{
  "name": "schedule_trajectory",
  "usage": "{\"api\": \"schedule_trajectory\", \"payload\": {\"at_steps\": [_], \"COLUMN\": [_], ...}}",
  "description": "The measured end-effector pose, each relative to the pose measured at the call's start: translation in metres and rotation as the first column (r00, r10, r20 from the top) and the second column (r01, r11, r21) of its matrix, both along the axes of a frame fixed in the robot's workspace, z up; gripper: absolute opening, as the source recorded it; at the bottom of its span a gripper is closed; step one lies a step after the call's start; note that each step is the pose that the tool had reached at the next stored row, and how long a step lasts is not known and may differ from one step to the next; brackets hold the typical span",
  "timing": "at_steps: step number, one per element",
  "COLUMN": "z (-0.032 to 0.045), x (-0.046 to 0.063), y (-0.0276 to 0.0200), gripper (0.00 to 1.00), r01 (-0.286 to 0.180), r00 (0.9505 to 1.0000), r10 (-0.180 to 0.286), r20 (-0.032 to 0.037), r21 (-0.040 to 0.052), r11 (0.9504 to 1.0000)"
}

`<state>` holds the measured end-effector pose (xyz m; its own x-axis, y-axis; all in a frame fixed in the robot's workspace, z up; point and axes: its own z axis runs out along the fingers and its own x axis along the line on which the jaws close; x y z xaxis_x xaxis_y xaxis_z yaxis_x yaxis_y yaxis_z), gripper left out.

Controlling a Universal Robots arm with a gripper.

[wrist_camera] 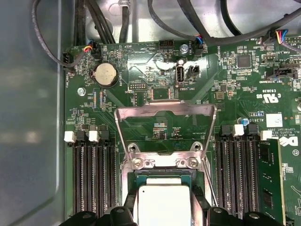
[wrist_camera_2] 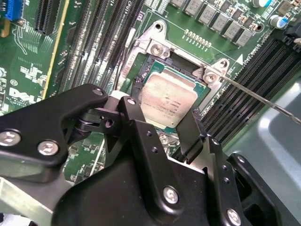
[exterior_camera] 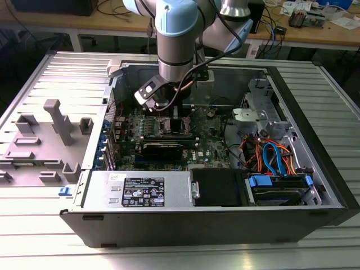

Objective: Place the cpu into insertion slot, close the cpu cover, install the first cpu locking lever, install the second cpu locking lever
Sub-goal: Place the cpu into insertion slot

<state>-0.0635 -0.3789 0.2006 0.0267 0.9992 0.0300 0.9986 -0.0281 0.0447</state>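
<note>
The cpu [wrist_camera_2: 170,98]: flat square chip with a grey metal lid on a green carrier. In both wrist views it lies level within the insertion slot [wrist_camera_2: 141,77], carrier edges inside the black surround.

Handling, by judgement: light, thin and rigid. The smooth lid offers little purchase. The contact side and the slot beneath are likely delicate, so a tilted or dragged seat could do harm. Best taken by two opposite carrier edges and kept flat, with no pressure on the lid.

Gripper [wrist_camera_2: 161,121]: black, two-fingered, nearest the wrist cameras. Jaws appear drawn in against two opposite edges of the cpu, one finger [wrist_camera_2: 134,117] at each side, pinching it where it sits.

The cpu cover [wrist_camera: 164,109]: thin silver frame with a square opening. It is swung open on its hinge just beyond the slot, and the board shows through the opening. It is not closed.

Locking lever [wrist_camera_2: 263,101]: thin wire rod, raised clear of the slot and reaching out over the memory slots. It is not latched.

Memory slots [wrist_camera: 91,179]: long black rows on both sides of the slot.

Motherboard [wrist_camera: 141,70]: green and densely populated, carrying all of the above.

Coin cell [wrist_camera: 105,74]: round and silver, on the board beyond the cover.

Computer case [exterior_camera: 185,225]: open, lying on its side on a ribbed metal table [exterior_camera: 62,73]. In the exterior view the arm [exterior_camera: 177,34] reaches down into it.
</note>
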Motion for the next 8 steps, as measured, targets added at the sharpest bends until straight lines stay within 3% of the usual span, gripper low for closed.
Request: {"api": "schedule_trajectory", "payload": {"at_steps": [2, 8], "z": [-0.0002, 0.0002], "x": [0.0001, 0.0000], "y": [0.0002, -0.0002], "gripper": [0.54, 0.54], "r01": [0.000, 0.000], "r00": [1.0000, 1.0000], "r10": [0.000, 0.000], "r20": [0.0004, 0.0002], "r21": [-0.0094, -0.0131], "r11": [1.0000, 0.9999]}}
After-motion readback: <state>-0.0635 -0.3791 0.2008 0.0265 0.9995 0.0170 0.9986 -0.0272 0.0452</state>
